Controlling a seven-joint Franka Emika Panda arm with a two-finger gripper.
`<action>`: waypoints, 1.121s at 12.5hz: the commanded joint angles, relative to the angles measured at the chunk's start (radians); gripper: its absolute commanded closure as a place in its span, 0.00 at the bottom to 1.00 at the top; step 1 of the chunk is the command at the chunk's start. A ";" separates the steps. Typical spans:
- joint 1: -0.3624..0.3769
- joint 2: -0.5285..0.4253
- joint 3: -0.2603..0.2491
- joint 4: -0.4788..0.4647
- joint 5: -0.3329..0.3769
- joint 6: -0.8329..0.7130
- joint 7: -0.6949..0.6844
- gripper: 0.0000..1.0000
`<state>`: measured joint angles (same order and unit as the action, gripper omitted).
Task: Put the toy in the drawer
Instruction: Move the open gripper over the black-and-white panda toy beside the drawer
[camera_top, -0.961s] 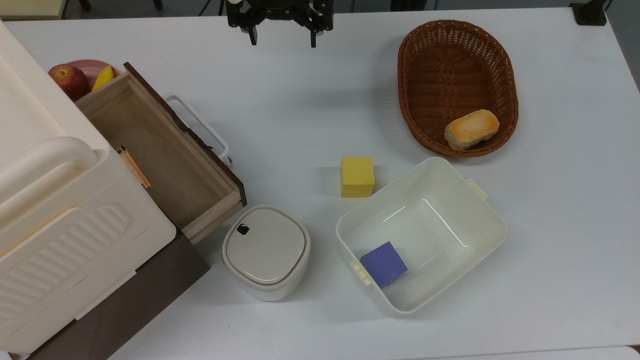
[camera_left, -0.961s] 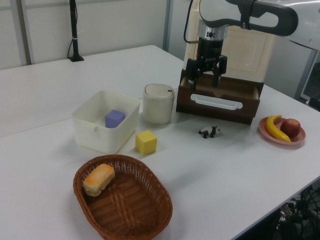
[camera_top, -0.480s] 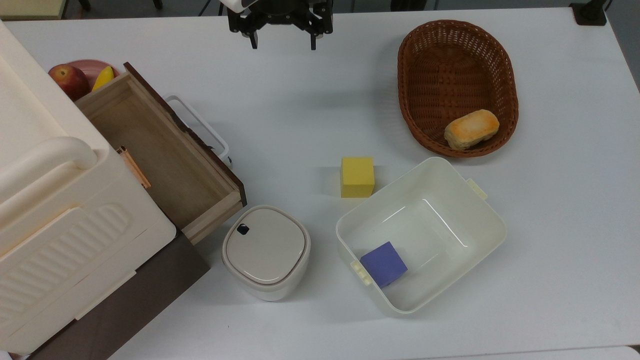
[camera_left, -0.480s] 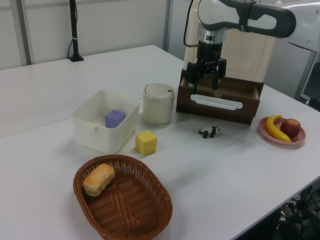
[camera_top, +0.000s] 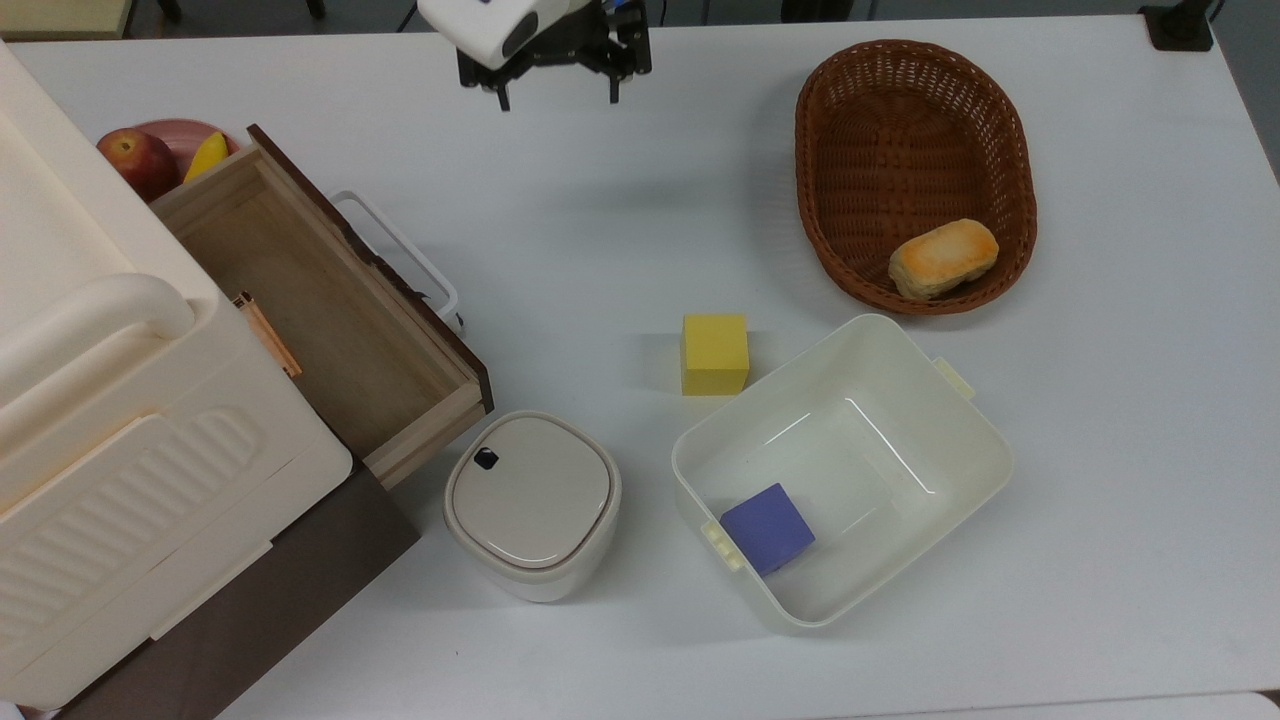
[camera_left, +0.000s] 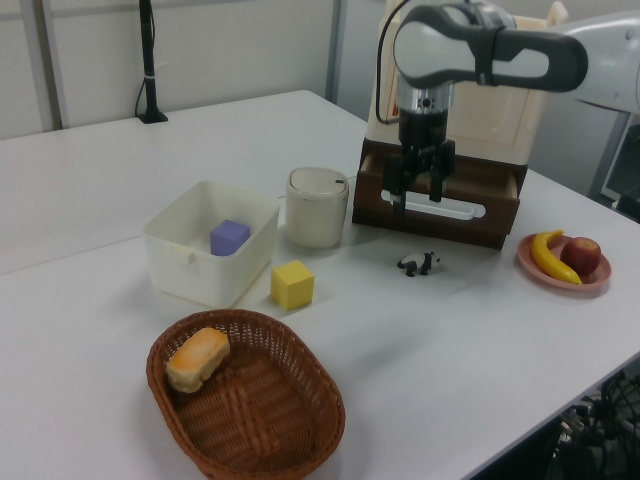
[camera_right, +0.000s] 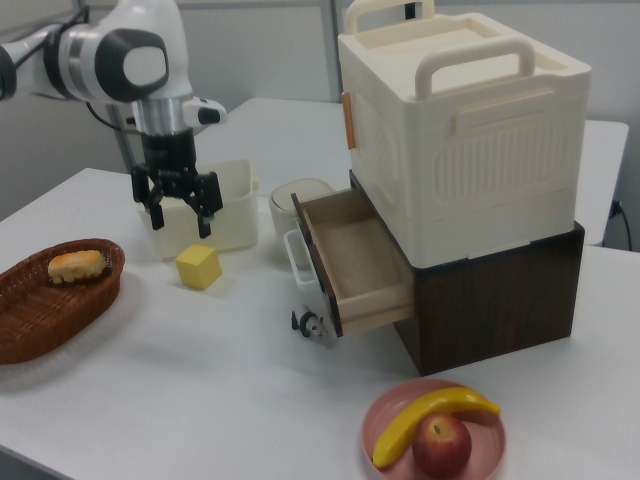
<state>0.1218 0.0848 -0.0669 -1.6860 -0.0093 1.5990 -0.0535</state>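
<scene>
Still well above the desk (camera_left: 480, 330), my pincer (camera_left: 421, 196) hung open and empty, so I judged I should descend squarely over the toy (camera_left: 420, 264), lying at the drawer's (camera_left: 440, 205) six o'clock in the left view, before closing.

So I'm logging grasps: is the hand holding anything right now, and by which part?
Nothing is held. The hand hangs open and empty above the table, and the tiny black-and-white panda toy lies on the white tabletop.

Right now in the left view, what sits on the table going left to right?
white tub → yellow cube → lidded container → toy panda → fruit plate
</scene>
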 joint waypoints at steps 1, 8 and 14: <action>-0.025 -0.053 -0.014 -0.192 -0.056 0.221 -0.028 0.03; -0.106 -0.057 -0.014 -0.492 -0.208 0.770 0.082 0.05; -0.142 -0.057 -0.016 -0.626 -0.242 1.082 0.167 0.06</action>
<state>-0.0145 0.0774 -0.0795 -2.2238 -0.2044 2.5738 0.0702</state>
